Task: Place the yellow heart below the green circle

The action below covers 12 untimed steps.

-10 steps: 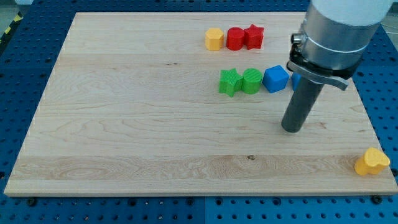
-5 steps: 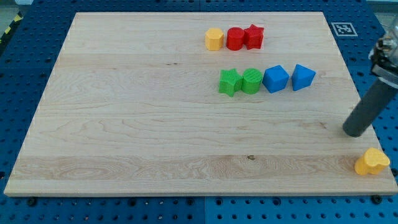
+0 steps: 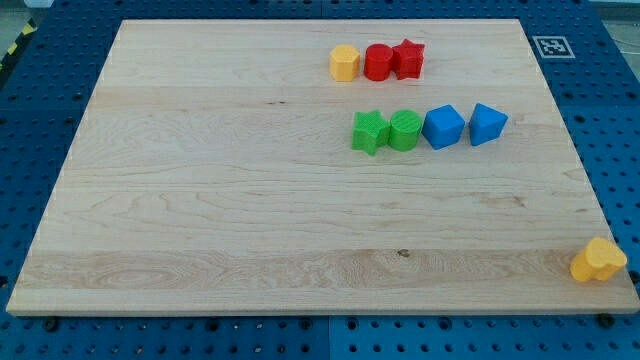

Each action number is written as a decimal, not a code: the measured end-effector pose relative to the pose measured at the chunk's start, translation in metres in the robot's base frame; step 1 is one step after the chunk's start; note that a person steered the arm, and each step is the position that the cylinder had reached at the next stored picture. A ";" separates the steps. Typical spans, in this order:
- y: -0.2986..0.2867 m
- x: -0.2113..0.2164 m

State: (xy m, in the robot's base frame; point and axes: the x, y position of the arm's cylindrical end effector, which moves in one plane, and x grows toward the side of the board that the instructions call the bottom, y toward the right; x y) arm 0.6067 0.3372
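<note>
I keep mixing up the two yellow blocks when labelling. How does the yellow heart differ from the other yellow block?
The yellow heart sits at the board's bottom right corner, on the very edge; the yellow hexagonal block sits near the view's top. The heart stands alone; the hexagonal block begins a row with two red blocks. The heart is lobed, the other flat-sided. Both are yellow and similar in size. My tip is not in view.

My tip does not show anywhere in the camera view, and neither does the rod, so its place relative to the blocks cannot be told. The fiducial marker [image 3: 551,46] at the view's top right is too small to read (only a black-and-white square pattern comes through). The yellow-and-black striped strip [image 3: 17,42] at the view's top left is cut off by the left edge.
</note>
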 end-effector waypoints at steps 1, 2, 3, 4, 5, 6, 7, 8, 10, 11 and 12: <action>0.000 0.002; 0.000 0.003; 0.000 0.003; -0.008 0.003; -0.026 0.004; -0.053 -0.003; -0.066 -0.023; -0.078 -0.036; -0.125 -0.047; -0.138 -0.047; -0.139 -0.047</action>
State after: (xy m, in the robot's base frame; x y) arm 0.5594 0.1983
